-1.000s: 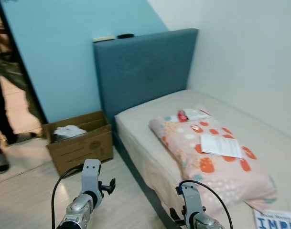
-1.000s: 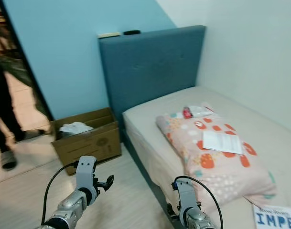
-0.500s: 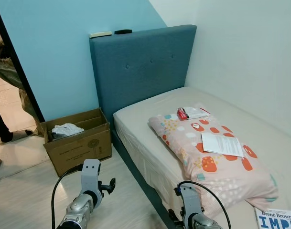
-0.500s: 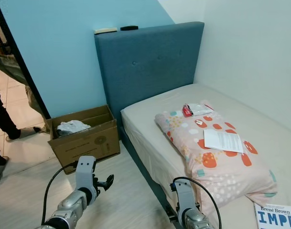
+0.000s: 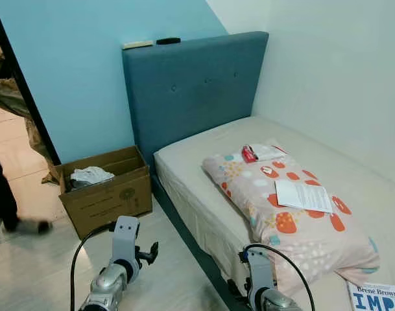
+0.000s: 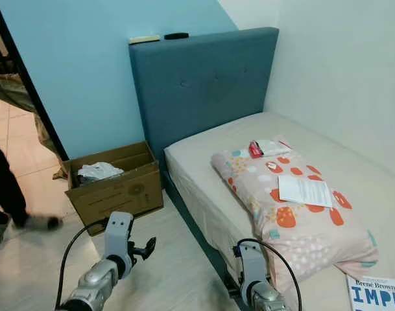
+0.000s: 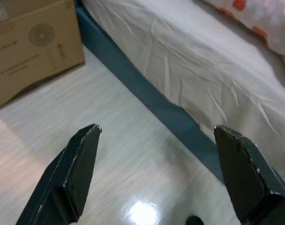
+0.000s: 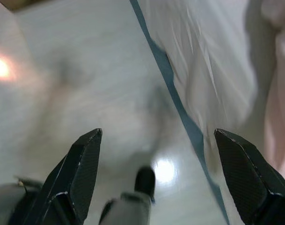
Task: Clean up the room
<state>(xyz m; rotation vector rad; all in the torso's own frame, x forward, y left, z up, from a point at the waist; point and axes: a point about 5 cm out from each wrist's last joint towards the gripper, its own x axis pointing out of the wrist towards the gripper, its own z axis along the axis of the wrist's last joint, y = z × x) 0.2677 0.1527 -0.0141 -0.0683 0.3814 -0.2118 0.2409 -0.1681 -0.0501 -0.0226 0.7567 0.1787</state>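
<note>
A single bed (image 5: 353, 188) with a blue padded headboard (image 5: 191, 91) stands in the corner against a white wall, its pale sheet holding a book and a pink pillow (image 5: 291, 217) printed with orange and white spots. Beside the bed, on the pale floor (image 6: 171, 272), sits an open cardboard box (image 5: 106, 191) with a fan drawing on its side and crumpled white stuff inside. Both silver arms hang low in front of the robot, forearms angled down toward the floor by the bed frame. The left gripper (image 7: 156, 154) points at the floor near the blue bed rail, its black fingers spread wide with nothing between them; the right gripper (image 8: 156, 164) hangs likewise over the floor at the mattress edge, fingers also spread and empty. A white sheet of paper (image 5: 304, 195) lies on the pillow, a red-and-white packet (image 5: 259, 153) at its head end. At the bed's near corner lies a book (image 6: 375, 295) reading "Brené Brown" above large blue letters "IMPE". A person's dark leg (image 5: 2, 194) shows, blurred, in the doorway.
</note>
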